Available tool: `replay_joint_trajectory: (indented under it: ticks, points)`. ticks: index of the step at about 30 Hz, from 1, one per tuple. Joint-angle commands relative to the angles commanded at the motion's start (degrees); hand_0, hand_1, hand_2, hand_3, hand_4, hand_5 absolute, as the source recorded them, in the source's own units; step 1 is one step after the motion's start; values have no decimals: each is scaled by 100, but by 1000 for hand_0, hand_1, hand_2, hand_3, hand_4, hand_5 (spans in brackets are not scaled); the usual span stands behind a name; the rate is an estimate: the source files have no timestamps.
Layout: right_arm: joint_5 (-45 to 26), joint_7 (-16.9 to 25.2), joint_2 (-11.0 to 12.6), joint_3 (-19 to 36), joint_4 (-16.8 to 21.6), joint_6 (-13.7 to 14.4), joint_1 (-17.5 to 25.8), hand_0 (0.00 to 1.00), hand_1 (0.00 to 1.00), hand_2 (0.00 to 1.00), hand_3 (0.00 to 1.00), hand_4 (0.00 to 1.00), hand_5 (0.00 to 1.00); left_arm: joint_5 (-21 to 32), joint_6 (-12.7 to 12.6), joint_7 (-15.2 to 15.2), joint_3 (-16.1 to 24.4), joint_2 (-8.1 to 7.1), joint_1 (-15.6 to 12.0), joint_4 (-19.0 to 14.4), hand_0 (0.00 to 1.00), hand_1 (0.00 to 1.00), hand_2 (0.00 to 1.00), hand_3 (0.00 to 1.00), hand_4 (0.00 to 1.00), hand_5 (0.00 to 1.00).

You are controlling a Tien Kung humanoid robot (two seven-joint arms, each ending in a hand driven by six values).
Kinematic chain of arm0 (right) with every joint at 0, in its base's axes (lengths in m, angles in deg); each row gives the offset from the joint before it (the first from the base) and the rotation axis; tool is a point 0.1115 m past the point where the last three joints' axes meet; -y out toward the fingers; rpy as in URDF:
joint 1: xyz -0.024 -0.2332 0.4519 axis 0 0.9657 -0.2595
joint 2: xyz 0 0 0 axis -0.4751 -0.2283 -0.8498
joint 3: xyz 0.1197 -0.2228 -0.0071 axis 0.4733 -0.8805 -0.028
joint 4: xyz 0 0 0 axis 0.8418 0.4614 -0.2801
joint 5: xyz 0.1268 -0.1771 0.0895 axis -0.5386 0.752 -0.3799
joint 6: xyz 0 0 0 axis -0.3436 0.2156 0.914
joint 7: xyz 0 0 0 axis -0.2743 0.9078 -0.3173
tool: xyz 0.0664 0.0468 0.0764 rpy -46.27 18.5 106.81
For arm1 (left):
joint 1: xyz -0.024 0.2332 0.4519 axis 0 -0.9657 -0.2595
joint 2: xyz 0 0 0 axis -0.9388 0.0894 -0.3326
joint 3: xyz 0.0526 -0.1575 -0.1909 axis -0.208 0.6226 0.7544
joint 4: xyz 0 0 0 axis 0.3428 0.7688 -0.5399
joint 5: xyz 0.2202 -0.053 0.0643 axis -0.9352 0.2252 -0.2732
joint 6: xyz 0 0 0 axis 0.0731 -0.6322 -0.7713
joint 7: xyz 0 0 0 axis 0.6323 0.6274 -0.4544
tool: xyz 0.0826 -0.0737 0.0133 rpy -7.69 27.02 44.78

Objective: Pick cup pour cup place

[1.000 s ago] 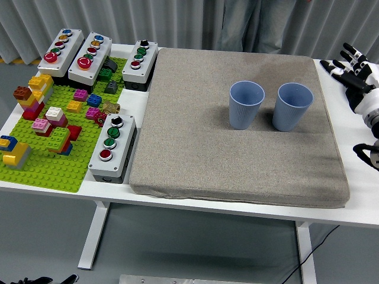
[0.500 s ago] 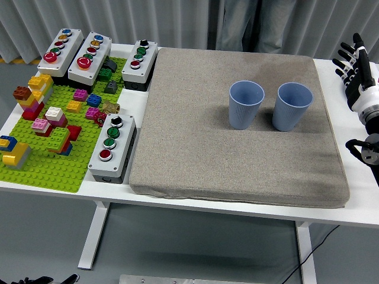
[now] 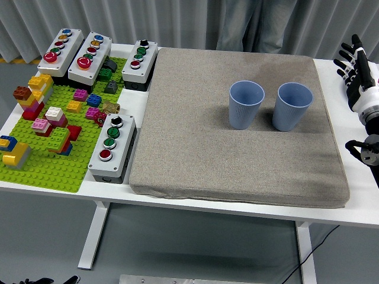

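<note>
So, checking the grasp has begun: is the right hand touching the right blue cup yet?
Apart. The head view shows the right hand open at the table's right edge, with bare mat between it and the right blue cup.

Table (image 3: 355,216): carries everything — the pad over its middle and right, the baseplate and button boxes at its left.
Pad (image 3: 195,148): lies flat on the table, right of the baseplate.
Left cup (image 3: 246,105): stands upright on the pad, right of the pad's middle and toward its far side.
Right cup (image 3: 292,106): upright on the pad just beside the left cup, apart from it.
Baseplate (image 3: 47,163): lies along the table's left edge — bricks (image 3: 38,94) sit on it.
Far button boxes (image 3: 77,54): two side by side at the far left corner, a third (image 3: 140,59) to their right against the pad's far left corner.
Near button box (image 3: 112,145): between baseplate and pad.
Right hand (image 3: 355,71): over the table's right edge, right of the pad, level with the cups.
Person (image 3: 249,23): stands behind the table's far side.
</note>
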Motion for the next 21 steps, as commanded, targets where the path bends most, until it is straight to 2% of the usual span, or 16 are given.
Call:
replay_joint_trajectory:
  ticks: [5,9,13,19,21]
  points:
    - [18,67,-28,88,-14,56,-2,988,837,868,819,800,998,22,-1,-2,-40,4,-5,0,765,754,803,648,498,998]
    - [-43,289,-64,122,-30,190,7,988,837,868,819,800,998,29,2,-2,-49,2,-14,0,765,754,803,648,498,998]
    - [-281,667,-105,111,-74,303,22,991,838,864,822,801,998,43,3,-4,-71,2,-21,0,765,754,803,648,498,998]
    - [-650,1462,-144,116,-109,400,36,987,837,861,822,796,998,80,3,-14,-109,2,-14,0,765,754,802,648,498,998]
    - [-674,1564,-146,130,-116,401,31,987,837,861,822,796,998,76,5,-14,-114,2,-3,0,765,754,802,648,498,998]
